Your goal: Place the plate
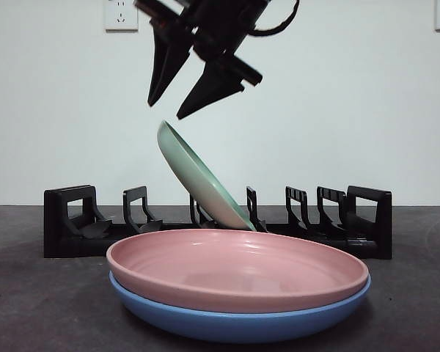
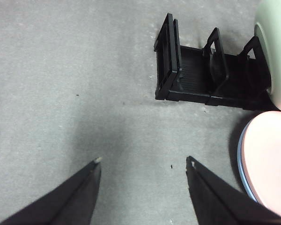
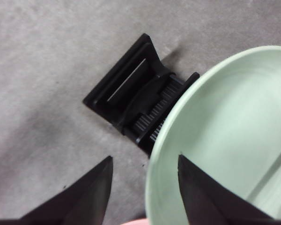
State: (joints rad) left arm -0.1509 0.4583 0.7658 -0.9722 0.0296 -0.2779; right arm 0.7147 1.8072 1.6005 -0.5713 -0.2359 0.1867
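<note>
A pale green plate (image 1: 202,180) leans tilted in a slot near the middle of the black dish rack (image 1: 66,220). My right gripper (image 1: 167,110) hangs open just above the plate's top rim without touching it. In the right wrist view the gripper (image 3: 145,158) is open, with the green plate (image 3: 225,117) close below and the rack's end (image 3: 131,93) behind it. My left gripper (image 2: 144,161) is open and empty over bare table, apart from the rack (image 2: 187,75) and the green plate (image 2: 276,56).
A pink plate (image 1: 235,268) lies stacked on a blue plate (image 1: 235,323) on the table in front of the rack. Both also show in the left wrist view, pink (image 2: 269,159) over blue (image 2: 241,159). Wall sockets (image 1: 121,15) are behind.
</note>
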